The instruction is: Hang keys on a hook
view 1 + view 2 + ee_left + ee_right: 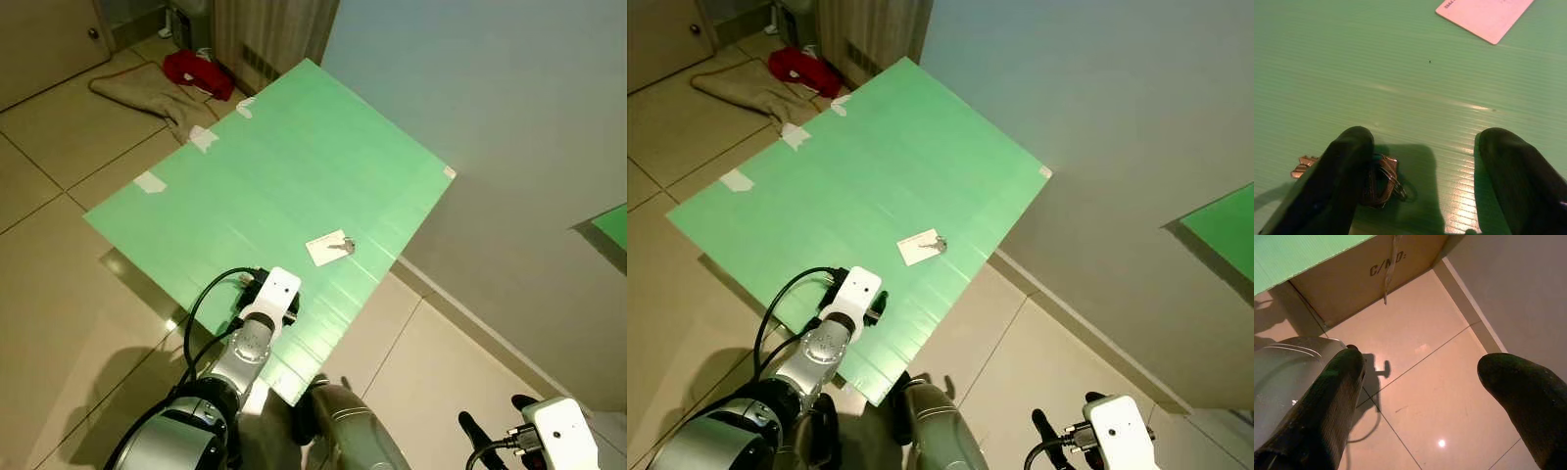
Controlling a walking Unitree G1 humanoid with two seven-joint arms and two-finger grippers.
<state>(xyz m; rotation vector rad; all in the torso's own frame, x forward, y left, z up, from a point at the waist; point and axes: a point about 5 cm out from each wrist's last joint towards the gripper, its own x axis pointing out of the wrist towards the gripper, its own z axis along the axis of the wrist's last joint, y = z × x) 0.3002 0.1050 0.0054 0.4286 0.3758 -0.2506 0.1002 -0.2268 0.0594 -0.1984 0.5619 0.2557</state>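
Observation:
A bunch of brownish keys (1382, 180) lies on the green board (284, 176). In the left wrist view one black finger (1344, 166) partly covers it. My left gripper (1425, 139) is open just above the board near its front edge, and its white wrist (277, 292) hides the fingers from the head. A white card (326, 249) lies a little beyond it, with a small dark item (346, 245) at its edge. My right gripper (1422, 362) is open, low at my right side over the tiled floor, with nothing between its fingers.
The green board rests on a cardboard box (1376, 269) against a grey wall (509, 117). Red cloth (198, 70) and a beige cloth (137, 93) lie on the floor beyond the board. Another green panel (612, 225) shows at the right edge.

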